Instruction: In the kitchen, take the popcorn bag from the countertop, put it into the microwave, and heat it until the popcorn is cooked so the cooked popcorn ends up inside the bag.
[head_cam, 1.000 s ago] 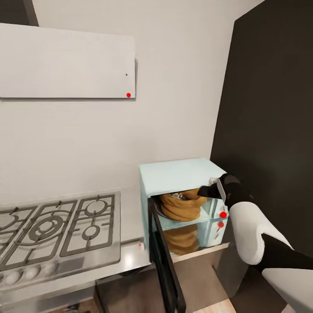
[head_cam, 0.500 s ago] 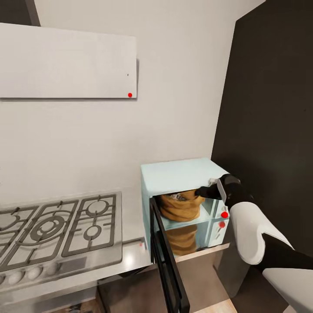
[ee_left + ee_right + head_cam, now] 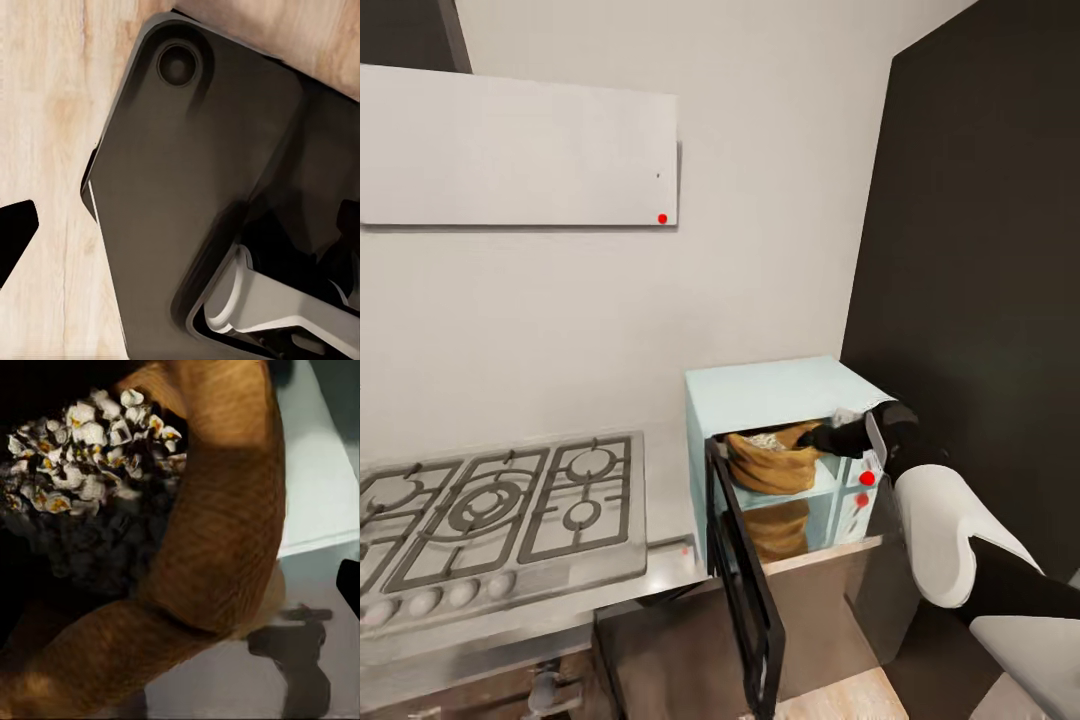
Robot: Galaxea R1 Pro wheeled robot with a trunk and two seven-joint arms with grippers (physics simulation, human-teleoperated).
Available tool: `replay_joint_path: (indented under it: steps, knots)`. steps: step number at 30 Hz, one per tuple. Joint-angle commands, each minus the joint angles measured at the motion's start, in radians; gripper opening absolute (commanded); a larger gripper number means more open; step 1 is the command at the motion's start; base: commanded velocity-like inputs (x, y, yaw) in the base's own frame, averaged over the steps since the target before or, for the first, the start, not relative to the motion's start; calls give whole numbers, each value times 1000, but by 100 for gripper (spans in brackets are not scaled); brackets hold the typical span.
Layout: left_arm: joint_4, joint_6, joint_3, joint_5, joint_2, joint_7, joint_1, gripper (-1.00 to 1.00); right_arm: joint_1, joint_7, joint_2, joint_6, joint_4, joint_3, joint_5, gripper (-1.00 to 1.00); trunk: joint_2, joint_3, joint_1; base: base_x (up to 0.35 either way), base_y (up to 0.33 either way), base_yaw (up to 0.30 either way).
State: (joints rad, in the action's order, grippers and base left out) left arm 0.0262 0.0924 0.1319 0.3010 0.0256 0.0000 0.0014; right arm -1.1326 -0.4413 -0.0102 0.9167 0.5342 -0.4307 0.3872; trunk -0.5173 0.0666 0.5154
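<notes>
Popcorn bag point(image 3: 772, 462) upright in the open microwave point(image 3: 775, 400), lower centre of frame, right gripper point(image 3: 810, 438) touching its rim from frame-right, finger spread can't tell; left gripper: can't tell, so right arm is nearer.

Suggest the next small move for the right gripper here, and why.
Probably ease the right gripper back out of the microwave: the popcorn bag already sits inside, the popcorn looks popped, and the door stands open.
</notes>
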Motion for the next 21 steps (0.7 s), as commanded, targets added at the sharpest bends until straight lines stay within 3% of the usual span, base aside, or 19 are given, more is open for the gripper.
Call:
replay_joint_path:
  steps: [1,5,10,14,17,21]
  knots:
    - [1,1,8,0,0,0,0,100,-1,-46,11,3,1,-7,8,100,-2,2,0,-344,0,0]
    - [2,1,7,-1,0,0,0,100,-1,-224,73,-8,3,-12,4,100,-2,2,0,-330,0,0]
    - [2,2,7,0,0,0,0,100,-1,-258,100,-13,28,-14,2,100,-2,2,0,-282,0,0]
    - [3,3,7,0,-1,0,0,100,-1,-258,105,-38,22,-12,17,100,-2,2,0,-197,0,0]
    - [3,2,7,0,-1,0,0,100,33,-263,103,-137,28,-7,26,100,-2,2,0,-31,0,0]
    - [2,2,6,0,-1,0,0,100,87,-263,91,-462,18,-4,23,100,-2,2,0,-4,0,0]
